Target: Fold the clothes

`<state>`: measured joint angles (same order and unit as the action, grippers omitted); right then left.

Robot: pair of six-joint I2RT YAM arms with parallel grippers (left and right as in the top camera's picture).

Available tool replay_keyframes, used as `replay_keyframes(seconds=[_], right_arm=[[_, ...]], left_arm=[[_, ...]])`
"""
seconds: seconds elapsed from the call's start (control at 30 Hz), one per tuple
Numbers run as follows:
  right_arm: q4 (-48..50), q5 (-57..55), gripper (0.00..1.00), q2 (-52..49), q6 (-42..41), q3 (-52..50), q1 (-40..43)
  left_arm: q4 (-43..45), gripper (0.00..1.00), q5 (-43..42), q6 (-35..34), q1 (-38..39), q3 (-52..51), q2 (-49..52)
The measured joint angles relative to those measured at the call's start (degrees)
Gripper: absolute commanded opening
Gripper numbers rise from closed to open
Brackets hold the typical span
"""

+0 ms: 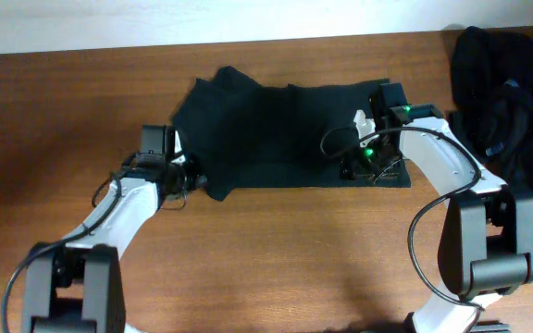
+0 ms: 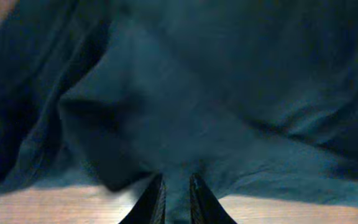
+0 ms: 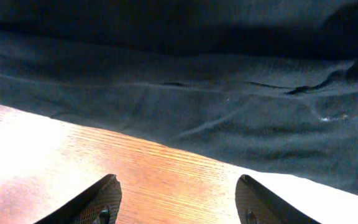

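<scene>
The shirt [image 1: 276, 134] lies spread flat mid-table [image 1: 276, 250], its long axis running left to right, with a rumpled sleeve at the far left. Its near left corner sits in the left gripper [image 1: 191, 176], whose fingers [image 2: 151, 200] are pinched close together on a fold of the cloth. The right gripper [image 1: 368, 166] hangs at the shirt's right end. Its wrist view shows the jaws wide apart over bare wood, with the hem just beyond them. A pile [image 1: 507, 102] of more black clothes lies at the table's right edge.
</scene>
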<state>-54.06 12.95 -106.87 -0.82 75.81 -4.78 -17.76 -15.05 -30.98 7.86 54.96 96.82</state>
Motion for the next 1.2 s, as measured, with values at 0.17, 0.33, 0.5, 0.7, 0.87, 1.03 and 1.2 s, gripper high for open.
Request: replay_keyframes(seconds=[0.17, 0.33, 0.5, 0.7, 0.87, 1.03, 1.2], right_arm=[[-0.1, 0.0, 0.64, 0.0, 0.0, 0.0, 0.0], [-1.0, 0.0, 0.64, 0.0, 0.0, 0.0, 0.0], [-1.8, -0.3, 0.65, 0.0, 0.0, 0.0, 0.0], [-2.7, -1.6, 0.68, 0.0, 0.1, 0.0, 0.0], [-2.5, -2.0, 0.69, 0.0, 0.0, 0.0, 0.0], [-1.8, -2.2, 0.69, 0.0, 0.0, 0.0, 0.0], [-1.5, -2.4, 0.69, 0.0, 0.0, 0.0, 0.0]], left_arm=[[3.9, 0.16, -0.2, -0.8, 0.0, 0.0, -1.0], [2.2, 0.15, -1.9, -1.5, 0.0, 0.0, -1.0], [-7.7, 0.36, -1.8, -1.9, 0.0, 0.0, -1.3], [-15.3, 0.67, 3.4, -2.6, 0.0, -0.1, -3.3], [-15.4, 0.78, 7.3, -2.9, 0.0, -0.1, -3.7], [-12.3, 0.73, 10.1, -2.7, 0.0, -0.4, -3.4], [-8.3, 0.52, 10.2, -2.3, 0.0, -0.7, -0.4]])
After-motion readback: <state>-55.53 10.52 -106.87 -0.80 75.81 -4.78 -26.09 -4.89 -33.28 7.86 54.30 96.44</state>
